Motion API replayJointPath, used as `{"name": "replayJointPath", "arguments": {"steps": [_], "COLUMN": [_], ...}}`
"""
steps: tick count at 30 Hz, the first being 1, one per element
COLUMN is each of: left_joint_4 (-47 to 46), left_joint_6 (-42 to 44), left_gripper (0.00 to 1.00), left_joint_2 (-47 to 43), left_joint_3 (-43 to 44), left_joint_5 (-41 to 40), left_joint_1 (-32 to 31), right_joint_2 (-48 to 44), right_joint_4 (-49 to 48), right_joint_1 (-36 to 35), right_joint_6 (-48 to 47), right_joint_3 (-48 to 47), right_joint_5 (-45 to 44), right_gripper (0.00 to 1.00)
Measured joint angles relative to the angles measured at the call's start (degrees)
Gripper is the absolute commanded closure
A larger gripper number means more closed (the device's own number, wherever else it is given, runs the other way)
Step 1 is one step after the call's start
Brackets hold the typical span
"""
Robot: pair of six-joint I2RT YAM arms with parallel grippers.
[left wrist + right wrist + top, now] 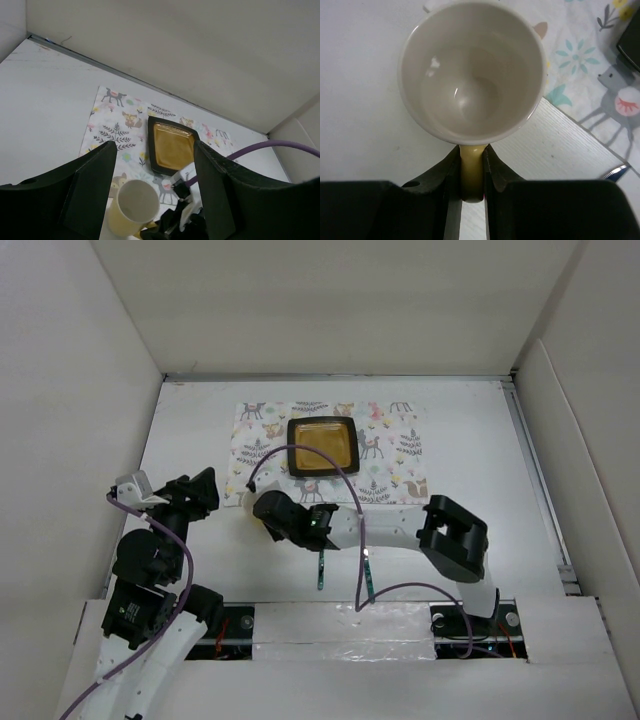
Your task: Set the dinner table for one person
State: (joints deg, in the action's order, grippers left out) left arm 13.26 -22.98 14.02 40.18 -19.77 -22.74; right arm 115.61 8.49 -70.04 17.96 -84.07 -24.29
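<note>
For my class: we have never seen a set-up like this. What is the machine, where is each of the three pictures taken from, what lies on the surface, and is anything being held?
These are two robot arms fixed at the near edge of a white table. One picture looks down from above. The other two come from small cameras on each arm's wrist, so each shows its own jaws at the bottom edge.

On the table lies a placemat printed with deer and trees, and on it a square amber plate with a dark rim. Nearer the arms lie two pieces of cutlery; what kind is too small to tell.

The right gripper has its jaws closed on the yellow handle of a mug, which is white and empty inside. The mug sits at the placemat's near left corner. The left gripper is open and holds nothing.
</note>
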Motion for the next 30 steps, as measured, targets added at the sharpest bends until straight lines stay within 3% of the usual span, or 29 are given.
{"name": "replayJointPath", "arguments": {"steps": [5, 13, 22, 30], "left_joint_4": [-0.1, -0.2, -0.2, -0.2], "left_joint_6": [0.0, 0.0, 0.3, 0.6], "left_gripper": [0.41, 0.41, 0.41, 0.41], "left_joint_2": [0.0, 0.0, 0.0, 0.1], "left_joint_3": [0.0, 0.0, -0.1, -0.1], "left_joint_5": [0.3, 0.8, 1.6, 1.6], "left_joint_1": [0.0, 0.0, 0.0, 0.0], "right_joint_2": [-10.8, -23.0, -13.5, -4.0], "right_joint_4": [0.1, -7.3, -7.5, -5.6], "right_joint_1": [3.5, 26.9, 48.5, 55.8], "right_joint_6": [-0.4, -1.1, -1.2, -0.1], "right_joint_3": [5.1, 5.3, 3.8, 1.6], "right_joint_5": [2.7, 3.9, 5.4, 9.2], "right_gripper": [1.00, 1.00, 1.00, 1.00]}}
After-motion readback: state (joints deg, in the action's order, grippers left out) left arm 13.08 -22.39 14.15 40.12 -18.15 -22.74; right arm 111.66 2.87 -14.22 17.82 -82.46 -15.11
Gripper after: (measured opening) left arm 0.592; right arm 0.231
